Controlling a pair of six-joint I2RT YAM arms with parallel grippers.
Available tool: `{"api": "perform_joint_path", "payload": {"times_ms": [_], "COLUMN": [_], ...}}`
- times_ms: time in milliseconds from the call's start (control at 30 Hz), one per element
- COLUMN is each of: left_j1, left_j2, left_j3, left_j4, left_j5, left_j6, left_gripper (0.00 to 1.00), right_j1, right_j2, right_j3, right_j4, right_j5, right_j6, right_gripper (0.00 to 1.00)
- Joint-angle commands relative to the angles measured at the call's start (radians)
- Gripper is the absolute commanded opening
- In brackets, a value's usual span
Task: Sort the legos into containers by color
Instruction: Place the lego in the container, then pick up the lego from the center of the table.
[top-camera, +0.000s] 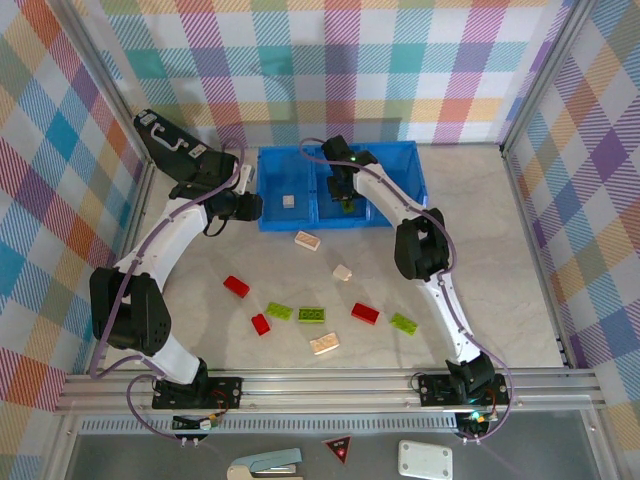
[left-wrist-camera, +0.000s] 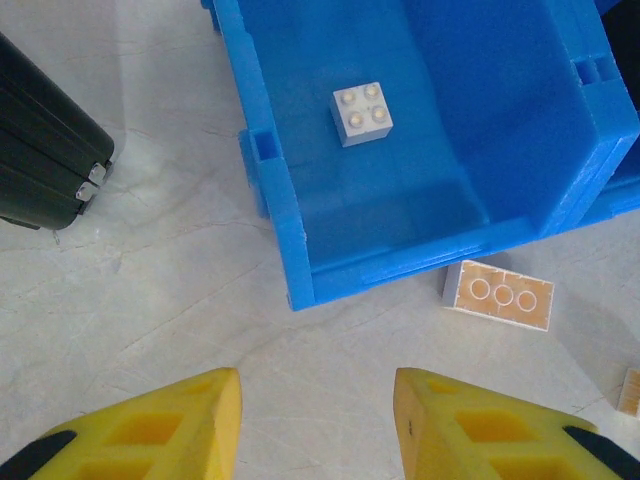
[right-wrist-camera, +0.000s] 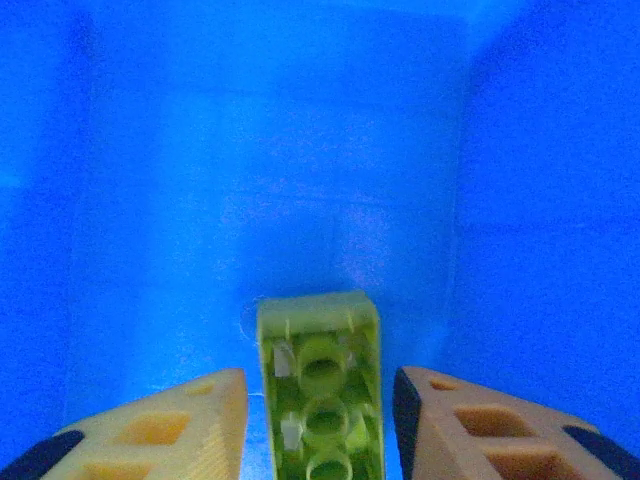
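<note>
A lime green brick is seen underside up between the yellow fingers of the right gripper, low inside one compartment of the blue bin. A thin strip of blue shows on each side of the brick, so the grip is slack and the brick is not pinched.

The left gripper is held over bare table just to the left of the bin's left compartment, its fingers parted with nothing between them. A cream brick is seen studs up on that compartment's floor. An upturned cream brick lies just beside the bin's near wall.

The table is pale and faintly marbled, edged by metal rails and enclosed by walls of pastel plaid. A black briefcase is set at the far left.

On the table, three red bricks, three loose green bricks and three loose cream bricks are counted. With those in the bin, four green and four cream are counted in all.
</note>
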Motion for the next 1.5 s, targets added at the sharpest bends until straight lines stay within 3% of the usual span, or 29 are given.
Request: {"api": "perform_joint_path", "payload": {"times_ms": [0,267,533,1100,1467], "left_j1": [0.007,0.007,0.007,0.007,0.007], "left_j2": [-0.031,-0.035,-0.035,-0.033,-0.035], "left_j3": [0.0,-0.002,0.0,0.003,0.003], "left_j4": [0.007,0.005,0.006,0.005,0.003], "left_j5": [0.008,0.005,0.003,-0.007,-0.011], "left_j6": [0.004,0.004,0.005,0.006,0.007], "left_gripper": [0.44,0.44,0.44,0.44,0.44], "right_j1": [-0.005,0.006,0.015,0.075,0.145], "right_j2": [-0.004,-0.066,-0.156,-0.491,-0.654], "right_j3": [0.021,0.021,-0.015,-0.452,-0.818], "right_j4": [-0.006,-0.023,-0.096,-0.045,0.218], "right_j5": [0.039,0.024,-0.071,-0.213,-0.276], "right_j6": [-0.013,-0.024,-0.036,-0.018,-0.071], "right_gripper": [0.47,0.47,0.45,0.44,0.44]}}
